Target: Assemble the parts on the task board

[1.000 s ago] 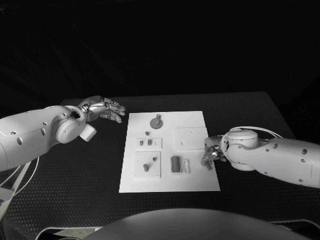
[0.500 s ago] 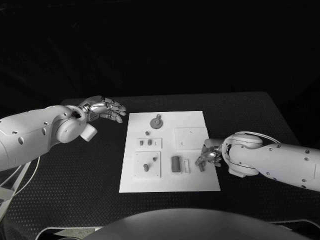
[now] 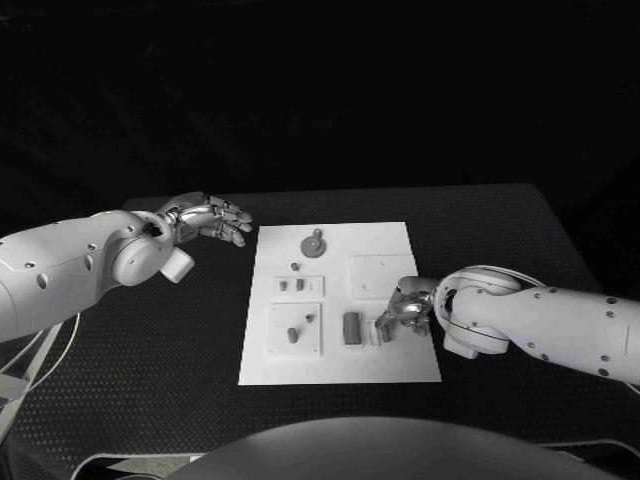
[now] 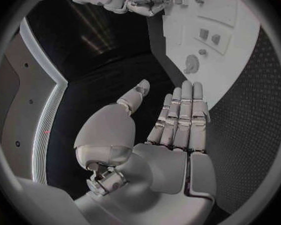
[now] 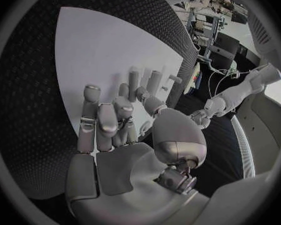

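Head view: board mid-table, parts on it. Left hand hovers off board's far left corner, fingers loosely curled, holding nothing. Right hand over board's right side by parts; grasp unclear.

Left wrist view: left hand fingers straight, released.

Right wrist view: right hand fingers curl toward upright parts; hold unclear.

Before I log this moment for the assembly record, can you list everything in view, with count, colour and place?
Table: one, black, under everything.
Task board: one, white, middle of the table.
Round part: one, grey, far end of the board.
Small parts: two, grey, in a raised block at the board's left middle.
Peg parts: two, grey, on the near-left block.
Upright part: one, dark grey, near middle, beside the right hand.
Left hand: silver, fingers apart, holding nothing, off the board's far-left corner.
Right hand: silver, over the board's right edge; grip unclear.
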